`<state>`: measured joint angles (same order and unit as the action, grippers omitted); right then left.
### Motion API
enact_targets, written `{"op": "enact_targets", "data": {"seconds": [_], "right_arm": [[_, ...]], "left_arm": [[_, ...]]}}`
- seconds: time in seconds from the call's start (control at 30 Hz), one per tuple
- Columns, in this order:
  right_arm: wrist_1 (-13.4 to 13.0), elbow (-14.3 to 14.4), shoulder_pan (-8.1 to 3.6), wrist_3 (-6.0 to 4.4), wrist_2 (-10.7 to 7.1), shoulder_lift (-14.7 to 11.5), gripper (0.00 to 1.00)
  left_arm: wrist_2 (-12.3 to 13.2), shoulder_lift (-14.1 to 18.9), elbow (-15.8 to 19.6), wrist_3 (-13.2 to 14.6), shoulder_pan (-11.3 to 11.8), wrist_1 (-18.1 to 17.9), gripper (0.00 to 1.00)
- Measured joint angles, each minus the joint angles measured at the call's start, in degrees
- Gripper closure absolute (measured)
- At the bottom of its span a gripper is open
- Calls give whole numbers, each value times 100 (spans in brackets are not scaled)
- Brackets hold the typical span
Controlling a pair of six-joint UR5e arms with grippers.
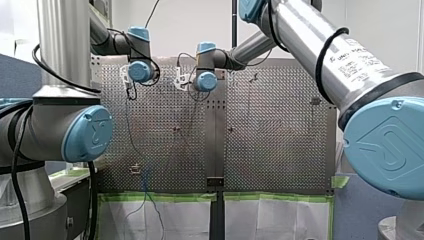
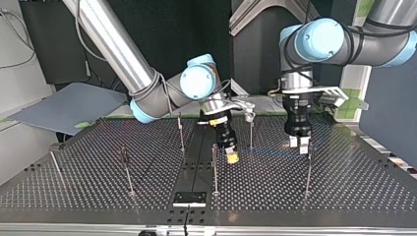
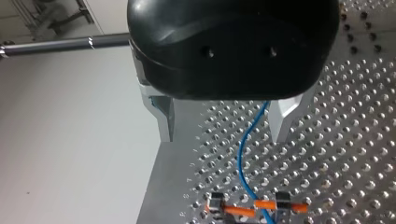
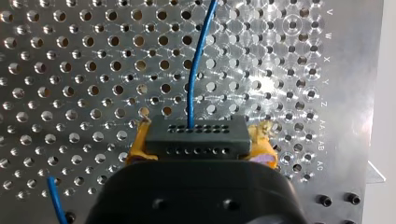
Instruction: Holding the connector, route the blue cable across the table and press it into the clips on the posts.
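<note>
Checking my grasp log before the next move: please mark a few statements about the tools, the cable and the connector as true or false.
1. My right tool grips the dark rectangular connector between yellow pads. True.
2. The thin blue cable enters that connector's holed face. True.
3. My left tool is shut on the blue cable. False: its metal fingers stand apart, with the cable passing between them.
4. The table is solid wood. False: it is a perforated metal table.
</note>
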<state>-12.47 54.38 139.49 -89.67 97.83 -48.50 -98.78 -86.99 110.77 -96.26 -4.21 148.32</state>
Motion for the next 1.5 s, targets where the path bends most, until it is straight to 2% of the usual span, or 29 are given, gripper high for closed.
{"op": "enact_targets", "data": {"seconds": [0.4,0.67,0.8,1.03,1.07,1.1,1.13,1.17,1.2,1.23,1.27,1.3,1.37,1.4,1.47,1.5], "right_arm": [[6,0,-52,0,-5,1,100],[6,1,-72,0,-5,2,100],[10,1,-74,0,-6,2,100],[30,4,-75,0,-5,4,100],[31,4,-75,0,-5,6,100],[32,5,-75,0,-6,7,100],[32,5,-74,0,-7,8,100],[32,6,-74,0,-8,8,100],[32,6,-75,0,-8,8,100],[33,6,-75,2,-8,8,100],[36,6,-75,4,-8,8,100],[41,5,-75,5,-9,7,100],[46,5,-75,7,-9,7,100],[50,5,-74,7,-9,7,100],[56,5,-75,8,-9,6,100],[59,3,-75,8,-9,6,100]], "left_arm": [[-165,-482,-245,106,-126,-71,0],[-201,-653,-562,109,-180,-123,0],[-218,-784,-730,117,-197,-35,0],[-393,-1063,-932,156,-210,-8,0],[-408,-1074,-937,154,-210,-10,9],[-422,-1081,-940,152,-209,-9,9],[-436,-1088,-942,148,-210,-8,18],[-443,-1091,-943,143,-210,-6,33],[-447,-1093,-943,133,-211,-3,33],[-449,-1094,-943,119,-212,-1,42],[-450,-1095,-942,109,-213,1,60],[-451,-1096,-943,100,-213,4,60],[-452,-1095,-944,85,-213,9,84],[-452,-1095,-944,80,-213,12,84],[-456,-1095,-945,67,-213,22,100],[-457,-1095,-945,59,-212,26,100]]}}
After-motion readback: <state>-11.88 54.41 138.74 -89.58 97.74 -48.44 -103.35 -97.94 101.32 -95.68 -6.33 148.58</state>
